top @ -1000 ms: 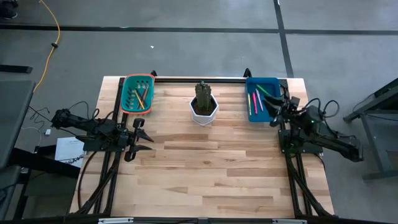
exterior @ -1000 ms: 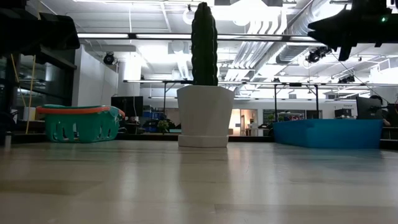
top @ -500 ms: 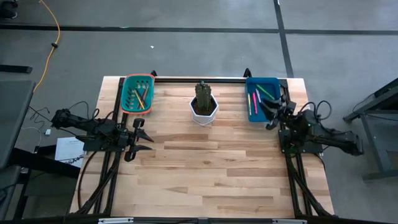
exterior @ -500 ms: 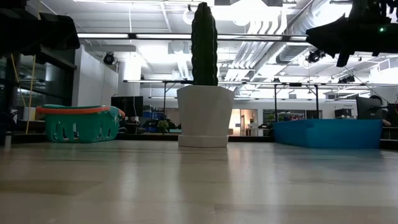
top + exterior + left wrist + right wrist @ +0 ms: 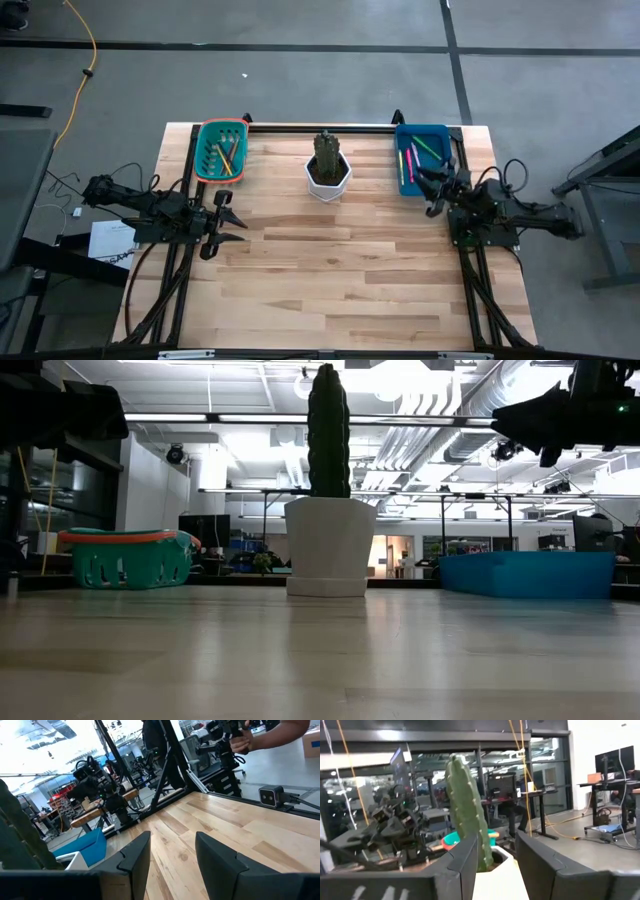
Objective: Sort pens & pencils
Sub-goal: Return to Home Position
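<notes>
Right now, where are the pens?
In the high view, the pens lie inside the blue bin at the far right corner, right of the cactus pot, near the right gripper.

On the table, pencils in the far-left basket, pens in the far-right bin, potted cactus between.

a potted cactus stands on the wooden table between a teal basket and a blue bin.

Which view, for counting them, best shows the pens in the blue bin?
The high view: it looks straight down on the pens in the blue bin. Low and left wrist views show only its wall; right wrist view, neither.
</notes>
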Robot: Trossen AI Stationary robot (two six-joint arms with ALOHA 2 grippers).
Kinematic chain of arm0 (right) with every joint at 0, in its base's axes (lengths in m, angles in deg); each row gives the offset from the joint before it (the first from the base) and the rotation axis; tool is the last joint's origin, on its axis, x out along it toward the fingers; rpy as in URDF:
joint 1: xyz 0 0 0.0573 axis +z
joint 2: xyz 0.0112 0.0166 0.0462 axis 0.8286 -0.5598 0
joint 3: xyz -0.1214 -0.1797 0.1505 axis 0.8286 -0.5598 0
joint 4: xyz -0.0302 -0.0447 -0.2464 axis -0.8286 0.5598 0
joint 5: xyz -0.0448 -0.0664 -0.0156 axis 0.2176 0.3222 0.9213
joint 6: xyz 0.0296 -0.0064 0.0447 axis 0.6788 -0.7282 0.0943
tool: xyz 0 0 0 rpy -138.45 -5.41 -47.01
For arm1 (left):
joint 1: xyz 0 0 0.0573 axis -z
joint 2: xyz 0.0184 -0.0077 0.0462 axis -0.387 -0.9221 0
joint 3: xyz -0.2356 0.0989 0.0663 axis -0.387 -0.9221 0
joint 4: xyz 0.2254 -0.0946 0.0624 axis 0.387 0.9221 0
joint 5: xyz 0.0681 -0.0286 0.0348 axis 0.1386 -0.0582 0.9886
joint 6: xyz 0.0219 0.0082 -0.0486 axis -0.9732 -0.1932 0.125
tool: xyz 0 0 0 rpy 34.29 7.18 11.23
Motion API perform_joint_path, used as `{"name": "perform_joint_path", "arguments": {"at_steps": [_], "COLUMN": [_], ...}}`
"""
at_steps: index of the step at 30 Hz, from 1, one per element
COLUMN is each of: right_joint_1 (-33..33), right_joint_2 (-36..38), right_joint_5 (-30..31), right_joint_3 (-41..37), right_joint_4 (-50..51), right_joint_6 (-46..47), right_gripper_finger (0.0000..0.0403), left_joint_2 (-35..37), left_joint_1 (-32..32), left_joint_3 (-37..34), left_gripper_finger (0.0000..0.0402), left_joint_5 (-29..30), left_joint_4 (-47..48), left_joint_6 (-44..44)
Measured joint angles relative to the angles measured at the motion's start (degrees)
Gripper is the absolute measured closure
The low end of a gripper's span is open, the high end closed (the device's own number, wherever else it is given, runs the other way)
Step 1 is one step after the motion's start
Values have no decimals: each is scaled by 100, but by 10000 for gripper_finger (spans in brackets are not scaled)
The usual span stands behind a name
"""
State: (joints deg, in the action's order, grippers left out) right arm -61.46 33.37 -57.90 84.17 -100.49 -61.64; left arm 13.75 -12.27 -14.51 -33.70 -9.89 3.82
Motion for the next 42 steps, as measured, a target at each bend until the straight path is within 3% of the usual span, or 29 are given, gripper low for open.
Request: {"name": "perform_joint_path", "arguments": {"at_steps": [11, 15, 21, 27, 42], "right_joint_1": [338, 377, 375, 374, 361], "right_joint_2": [-13, -11, -11, -11, -61], "right_joint_5": [-89, -626, -1261, -1290, -1744], "right_joint_3": [-223, -225, -225, -228, -228], "right_joint_4": [-199, -185, 433, 1214, 1282], "right_joint_6": [-255, -354, -371, -523, -799], "right_gripper_finger": [279, 279, 279, 279, 279], "left_joint_2": [-1, 0, -2, -2, -2], "left_joint_1": [2, 1, 1, 2, 2], "left_joint_3": [0, 0, 0, 0, 0], "left_gripper_finger": [259, 259, 259, 259, 259], "left_joint_5": [-1, 0, -1, -2, -2], "left_joint_4": [0, 0, 0, 0, -2], "left_joint_6": [1, 0, 1, 2, 1]}}
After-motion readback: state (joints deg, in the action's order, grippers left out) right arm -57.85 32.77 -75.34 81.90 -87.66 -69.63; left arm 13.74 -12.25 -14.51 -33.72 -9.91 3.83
